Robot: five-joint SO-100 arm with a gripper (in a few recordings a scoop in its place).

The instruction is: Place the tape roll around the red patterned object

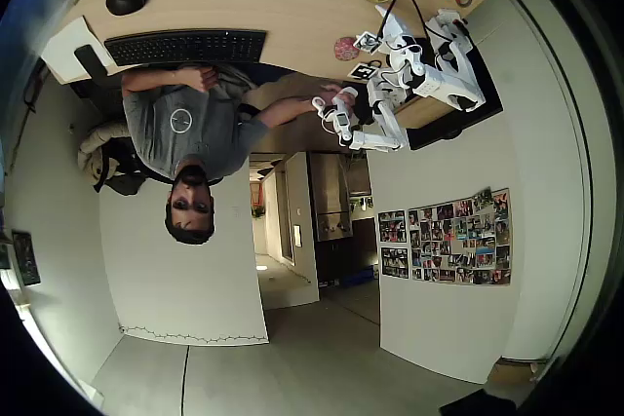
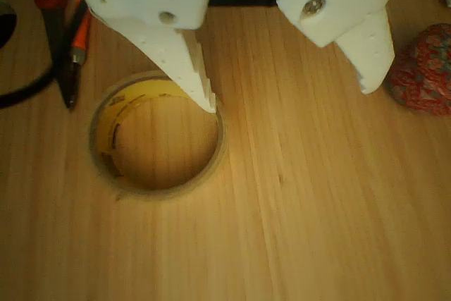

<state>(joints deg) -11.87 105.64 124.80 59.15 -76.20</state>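
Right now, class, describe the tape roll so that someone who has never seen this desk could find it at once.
Start at the pale wooden desk, under the white pincer. The tape roll lies flat there, beneath the pincer's left fingertip in the wrist view. It is a cream-yellow hollow ring, unlike the solid red patterned object at the right or the red-handled scissors at the left.

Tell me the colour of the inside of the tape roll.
Yellow with dark print inside the tape roll, with a pale cream rim; clearest in the wrist view.
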